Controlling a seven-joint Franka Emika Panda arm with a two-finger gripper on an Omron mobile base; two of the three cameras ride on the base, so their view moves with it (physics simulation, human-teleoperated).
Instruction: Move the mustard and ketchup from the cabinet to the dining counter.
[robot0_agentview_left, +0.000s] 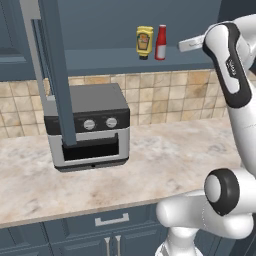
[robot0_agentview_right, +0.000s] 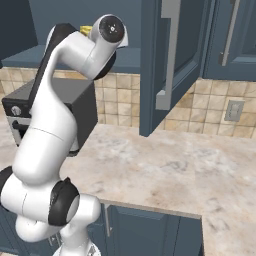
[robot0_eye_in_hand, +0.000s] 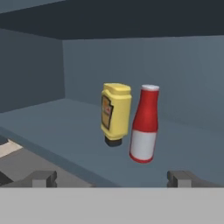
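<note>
Step in hand: reach into open dark blue-grey wall cabinet (robot0_agentview_left: 125, 60), shelf matte, flat. Gripper (robot0_eye_in_hand: 111, 178) jaws wide apart, empty, fingertips (robot0_eye_in_hand: 43, 178) short of both bottles. Squat yellow plastic mustard bottle (robot0_eye_in_hand: 116, 113), cap down, dead ahead; slim glossy red ketchup bottle (robot0_eye_in_hand: 145, 124) w/ pale cap close by its right side. Advise centring on one, closing at mid-body w/o nudging neighbour.

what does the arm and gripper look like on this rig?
Glossy white rounded arm links with black joint bands and round grey end caps; small light lettering on the black section near the wrist. Gripper: two small, blocky dark grey fingertips. No cables visible.
</note>
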